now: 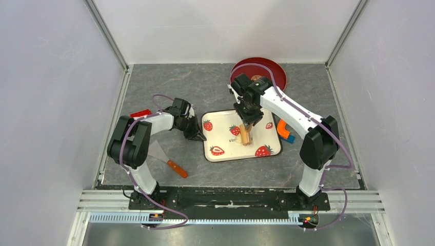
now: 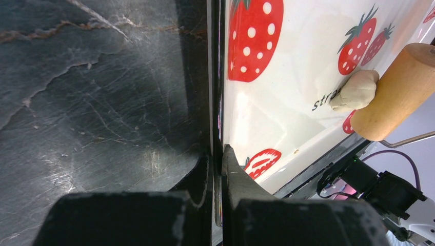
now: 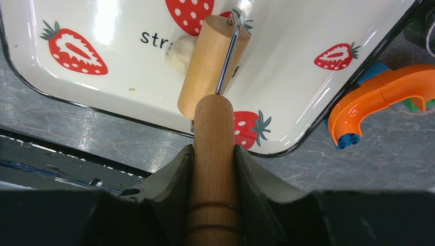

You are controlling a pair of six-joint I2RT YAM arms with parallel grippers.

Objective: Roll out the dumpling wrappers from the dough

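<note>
Right gripper [image 3: 214, 152] clamped on rolling pin [image 3: 208, 66]; left gripper [image 2: 215, 160] pinches tray [image 2: 287, 123] rim; tray holds 1 dough lump [image 3: 179, 54].

Glossy tray [image 3: 128, 61], smooth wooden roller [image 3: 208, 66], matt marbled grey tabletop [image 2: 102, 102]

Left gripper [image 2: 216, 154] clamped tight; right gripper [image 3: 213, 154] gripping.

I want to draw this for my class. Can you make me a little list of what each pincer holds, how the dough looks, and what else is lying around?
left pincer: shut on the strawberry tray rim
right pincer: shut on the wooden roller handle
dough: small lump on the tray, touching the roller, not flat yet
nearby: red plate behind, orange toy piece right, scraper left
</note>
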